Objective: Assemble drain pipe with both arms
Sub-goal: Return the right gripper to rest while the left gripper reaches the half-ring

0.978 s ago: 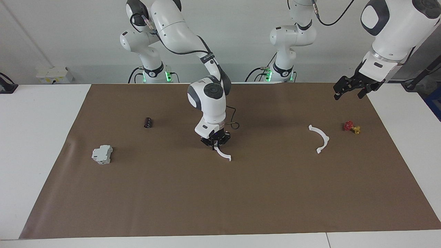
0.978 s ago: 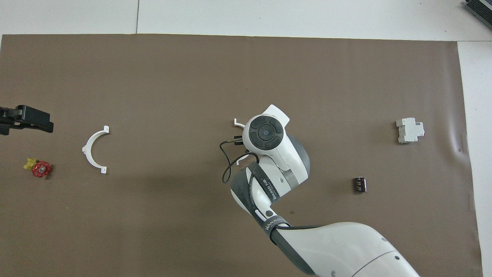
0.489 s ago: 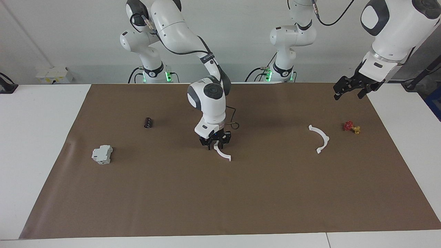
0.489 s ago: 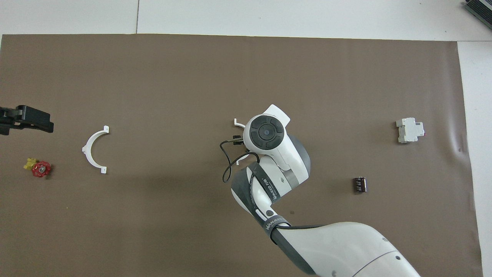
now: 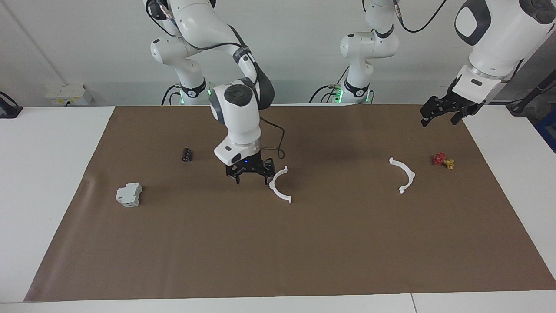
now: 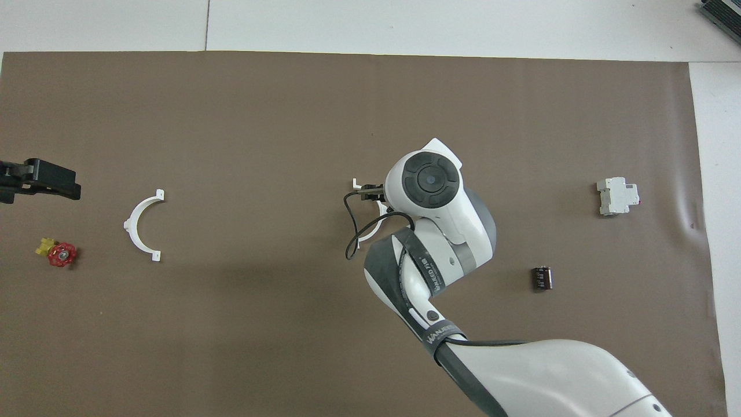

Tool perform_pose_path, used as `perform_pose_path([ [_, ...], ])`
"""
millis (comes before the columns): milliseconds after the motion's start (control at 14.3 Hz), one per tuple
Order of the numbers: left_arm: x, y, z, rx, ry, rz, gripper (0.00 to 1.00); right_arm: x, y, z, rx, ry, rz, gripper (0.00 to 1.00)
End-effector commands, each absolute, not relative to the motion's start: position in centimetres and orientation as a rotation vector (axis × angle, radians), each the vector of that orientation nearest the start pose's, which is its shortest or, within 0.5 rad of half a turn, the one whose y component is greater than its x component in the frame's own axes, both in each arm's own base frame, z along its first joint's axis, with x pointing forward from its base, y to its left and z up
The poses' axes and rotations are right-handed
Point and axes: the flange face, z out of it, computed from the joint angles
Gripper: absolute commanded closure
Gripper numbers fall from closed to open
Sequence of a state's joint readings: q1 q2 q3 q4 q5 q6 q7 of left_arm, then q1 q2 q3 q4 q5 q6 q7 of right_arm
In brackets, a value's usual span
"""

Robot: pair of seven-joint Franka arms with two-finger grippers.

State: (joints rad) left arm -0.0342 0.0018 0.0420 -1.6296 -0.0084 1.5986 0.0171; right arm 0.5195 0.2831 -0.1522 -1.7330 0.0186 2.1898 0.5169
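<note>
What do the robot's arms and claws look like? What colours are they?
Both arms are big, shiny and white, made of rounded tube-shaped parts with dark grey bands at the joints. The right arm has a round dark cap on its wrist, a thin black cable looping beside it, and white lettering on a dark band. Each base glows green. The right gripper and left gripper are black, two-fingered claws.

From overhead, the right arm covers most of the white half-ring lying beside it, and the right hand under the wrist is mostly hidden. The left hand is cut off by the picture's edge near the red-and-yellow piece. The small dark cylinder is too small to identify.
</note>
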Motion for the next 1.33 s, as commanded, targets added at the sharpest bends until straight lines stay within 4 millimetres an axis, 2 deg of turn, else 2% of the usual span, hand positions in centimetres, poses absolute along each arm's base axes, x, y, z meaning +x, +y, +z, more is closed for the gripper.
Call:
perform_pose_path([
  [0,53.7,0.8,57.6,-3.162,-0.004,-0.027,0.00,60.3,17.3,49.0,-3.060,0.297,-0.266,0.00],
  [70,53.1,1.2,56.4,-3.162,-0.017,-0.056,0.00,60.1,14.2,50.7,-3.069,0.289,-0.259,0.00],
  [279,52.8,1.8,53.5,-3.161,-0.075,-0.085,0.00,59.0,5.9,53.6,-3.111,0.253,-0.185,0.00],
  [349,53.0,2.1,53.0,-3.159,-0.131,-0.085,0.00,58.3,3.8,54.7,-3.118,0.253,-0.166,0.00],
  [489,53.6,3.2,50.2,-3.155,-0.182,-0.099,0.00,56.5,0.7,57.0,-3.152,0.149,-0.104,0.00],
  [629,53.5,3.3,46.6,-3.153,-0.200,-0.080,0.00,55.0,-2.1,60.1,-3.161,0.108,-0.046,0.00],
  [699,53.2,3.5,44.9,-3.149,-0.252,-0.084,0.00,54.4,-3.1,61.8,-3.160,0.074,-0.018,0.00],
  [838,52.7,4.6,43.2,-3.137,-0.374,-0.096,0.00,54.5,-3.8,64.0,-3.178,-0.027,-0.010,0.00],
  [978,51.8,4.7,40.7,-3.131,-0.421,-0.081,0.00,54.9,-4.3,63.7,-3.177,-0.008,0.021,0.00],
  [1118,51.0,4.8,38.7,-3.109,-0.578,-0.121,0.00,54.4,-3.4,62.8,-3.178,-0.031,0.033,0.00],
  [1258,49.7,4.7,36.3,-3.072,-0.760,-0.093,0.00,54.5,-3.9,62.8,-3.161,-0.017,0.017,0.00],
])
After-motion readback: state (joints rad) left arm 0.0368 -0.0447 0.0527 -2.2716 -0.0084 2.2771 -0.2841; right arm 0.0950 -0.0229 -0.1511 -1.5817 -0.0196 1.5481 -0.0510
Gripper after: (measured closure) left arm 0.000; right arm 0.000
